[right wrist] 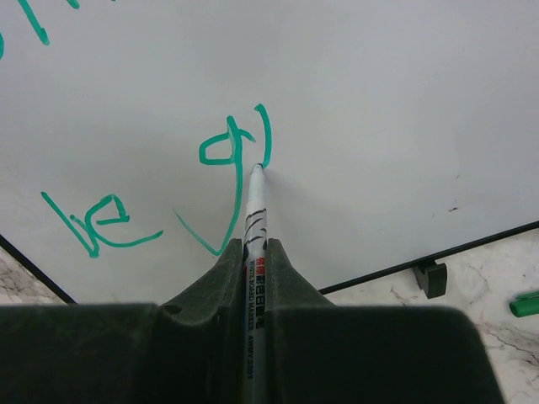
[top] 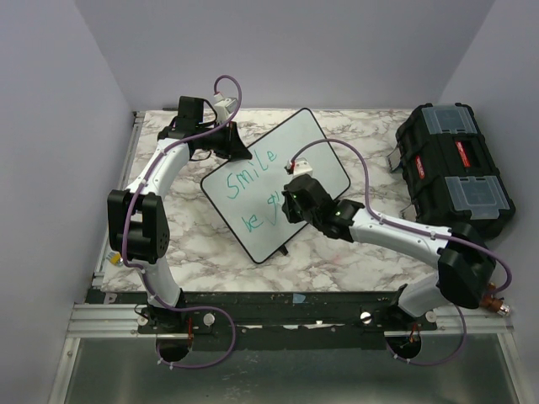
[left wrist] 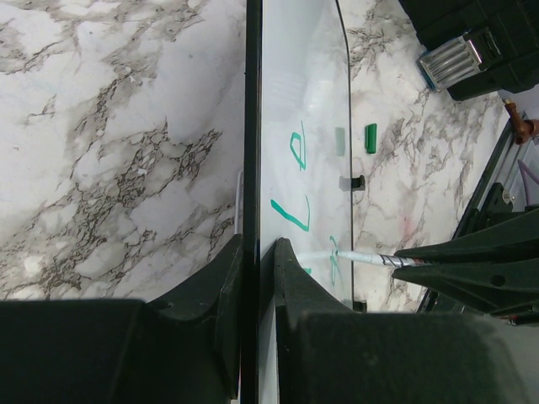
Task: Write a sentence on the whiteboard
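The right claw [right wrist: 253,252] was shut tight on a marker [right wrist: 255,206]. The marker's tip touched the board [right wrist: 387,93] just right of a green "g" and the short stroke beside it. The left claw [left wrist: 257,252] was closed on the board's far edge, apparently steadying it on the table [top: 337,261]. The sentence [top: 250,172] read "Smile" on the upper line and "be" below, followed by the start of a third word. I judged the writing past halfway, with only the rest of that last word left. A green cap [right wrist: 524,303] lay near the board's lower edge, and a toolbox [top: 455,168] sat apart on the right.
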Available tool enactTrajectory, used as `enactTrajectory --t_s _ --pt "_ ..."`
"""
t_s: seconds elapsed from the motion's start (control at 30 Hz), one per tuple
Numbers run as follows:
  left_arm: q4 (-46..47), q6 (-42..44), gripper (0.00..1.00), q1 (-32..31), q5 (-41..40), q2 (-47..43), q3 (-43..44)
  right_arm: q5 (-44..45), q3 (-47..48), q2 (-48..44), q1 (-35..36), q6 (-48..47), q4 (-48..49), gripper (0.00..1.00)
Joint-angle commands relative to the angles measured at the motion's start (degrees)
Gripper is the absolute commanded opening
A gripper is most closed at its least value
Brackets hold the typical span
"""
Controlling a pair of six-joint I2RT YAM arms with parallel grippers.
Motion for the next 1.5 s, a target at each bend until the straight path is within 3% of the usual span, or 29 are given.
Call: enactTrajectory --t_s 0.0,0.6,0.93,1.17,1.47 --pt "1.22 5.87 0.0 -0.67 -2.58 -1.8 -0.78 3.13 2.91 2.82 0.0 0.11 -2.35 0.01" --pt "1.14 5.88 0.0 -0.65 -2.59 -1.42 -0.52 9.53 8.79 6.3 0.01 -3.01 -3.9 0.01" --pt "1.49 5.88 0.0 -0.67 -2.74 -1.55 -0.73 10.19 11.28 -2.49 -0.55 -6.02 -5.54 0.01" --pt "1.84 5.7 0.0 -0.7 -2.5 -1.5 -0.84 0.82 6.43 -6.7 -9.21 -4.05 -4.24 0.01" --pt "1.85 5.82 0.0 -0.67 -2.77 -1.53 -1.23 -11.76 -0.52 -8.75 -11.1 -5.57 0.08 0.0"
